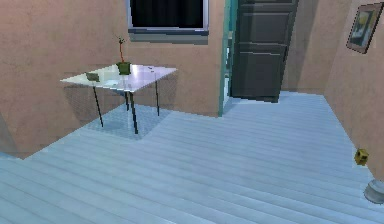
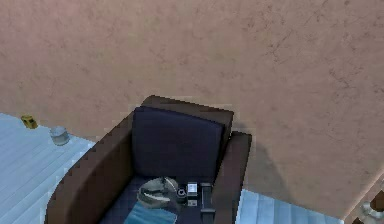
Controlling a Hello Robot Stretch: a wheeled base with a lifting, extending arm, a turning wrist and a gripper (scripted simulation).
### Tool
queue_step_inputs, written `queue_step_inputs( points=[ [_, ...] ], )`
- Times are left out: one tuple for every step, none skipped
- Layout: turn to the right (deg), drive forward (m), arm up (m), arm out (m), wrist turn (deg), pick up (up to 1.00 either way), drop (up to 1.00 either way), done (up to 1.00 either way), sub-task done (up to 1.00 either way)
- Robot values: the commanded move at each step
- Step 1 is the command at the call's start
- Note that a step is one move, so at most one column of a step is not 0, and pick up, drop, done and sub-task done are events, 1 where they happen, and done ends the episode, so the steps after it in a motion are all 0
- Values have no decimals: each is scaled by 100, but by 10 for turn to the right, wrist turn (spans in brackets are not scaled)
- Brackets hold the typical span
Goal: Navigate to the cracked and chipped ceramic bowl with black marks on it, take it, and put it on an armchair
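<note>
Pinkish-tan wall [image 2: 250, 50] backs the brown armchair [image 2: 95, 175] and its dark blue cushion [image 2: 175, 140]. Arm [image 2: 207, 205] comes in over the armchair's seat, with the gripper [image 2: 172, 190] at its end. Pale round bowl-like thing [image 2: 153, 190] with dark marks sits at the gripper, over the armchair's seat. Gripper state: cannot tell, nor whether it holds anything. Small yellow object [image 2: 28, 121] and pale pot [image 2: 60, 135] stand on the floor [image 2: 20, 165] left of the armchair.

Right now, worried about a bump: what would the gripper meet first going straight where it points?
Likely the grey bowl-like thing at the tip of the gripper; beyond it, an armrest of the armchair. Depth is unclear.
</note>
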Motion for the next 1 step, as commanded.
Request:
queue_step_inputs(
  points=[
    [0,0,10,0,0,0,0,0,0]
  ],
)
